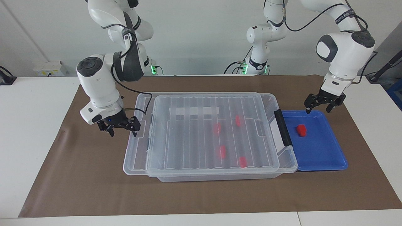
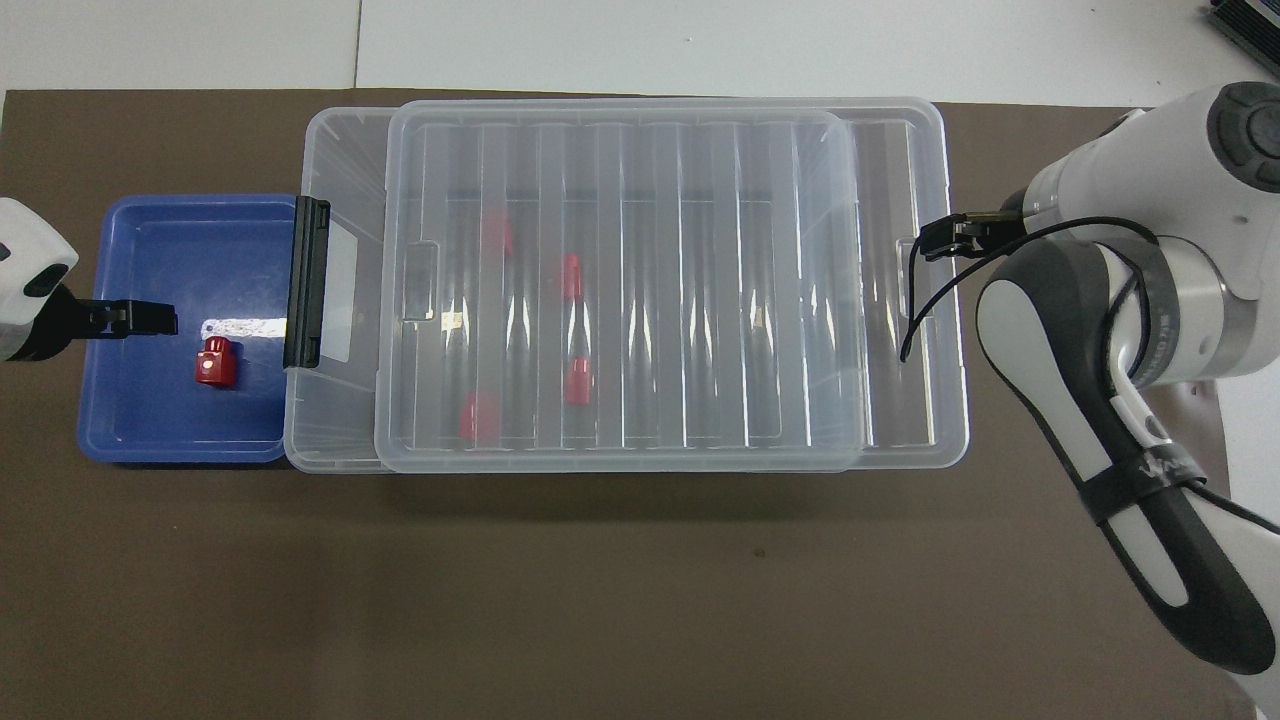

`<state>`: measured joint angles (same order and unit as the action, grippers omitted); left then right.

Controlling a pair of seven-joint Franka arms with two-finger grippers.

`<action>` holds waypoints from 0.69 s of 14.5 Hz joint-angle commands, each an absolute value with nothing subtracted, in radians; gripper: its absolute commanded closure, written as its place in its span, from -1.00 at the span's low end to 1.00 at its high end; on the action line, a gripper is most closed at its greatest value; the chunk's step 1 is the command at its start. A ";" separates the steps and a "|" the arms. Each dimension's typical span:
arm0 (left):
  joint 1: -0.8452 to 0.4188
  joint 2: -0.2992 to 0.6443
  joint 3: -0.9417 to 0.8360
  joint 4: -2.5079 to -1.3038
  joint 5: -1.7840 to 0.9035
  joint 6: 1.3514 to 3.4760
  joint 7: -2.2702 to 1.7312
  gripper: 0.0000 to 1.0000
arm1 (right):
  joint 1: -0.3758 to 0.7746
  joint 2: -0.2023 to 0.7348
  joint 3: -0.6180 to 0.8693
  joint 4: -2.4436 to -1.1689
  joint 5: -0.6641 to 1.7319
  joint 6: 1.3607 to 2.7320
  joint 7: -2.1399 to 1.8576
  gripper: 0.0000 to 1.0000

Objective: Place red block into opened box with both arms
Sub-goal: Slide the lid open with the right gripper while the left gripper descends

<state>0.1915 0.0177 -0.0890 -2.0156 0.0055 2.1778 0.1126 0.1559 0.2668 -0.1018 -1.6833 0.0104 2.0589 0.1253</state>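
Note:
The red block lies in a shallow blue tray. My left gripper hangs open over the tray's rim, apart from the block. The clear box stands beside the tray. Its ribbed lid is slid toward the right arm's end, baring a strip by the black handle. My right gripper is open at the lid's overhanging end, one finger against its lip.
Several more red blocks lie inside the box under the lid. Box and tray rest on a brown mat that covers the white table.

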 commanded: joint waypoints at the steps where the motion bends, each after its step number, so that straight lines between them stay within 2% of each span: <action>1: 0.219 0.038 -0.095 -2.064 0.005 2.261 0.127 -1.00 | 0.126 0.258 -0.095 -1.680 -0.009 2.034 0.095 -1.00; 5: 0.236 0.047 -0.097 -2.149 0.005 2.382 0.127 -1.00 | 0.100 0.253 -0.095 -1.678 -0.061 2.026 0.087 -1.00; 10: 0.238 0.141 -0.097 -2.160 0.005 2.460 0.123 -1.00 | 0.078 0.252 -0.097 -1.678 -0.096 2.008 0.086 -1.00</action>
<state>0.2268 0.1094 -0.0885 -2.1463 0.0055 2.4110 0.1128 0.0993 0.2620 -0.1028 -1.6774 -0.0609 2.0308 0.1074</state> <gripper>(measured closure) 0.000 0.000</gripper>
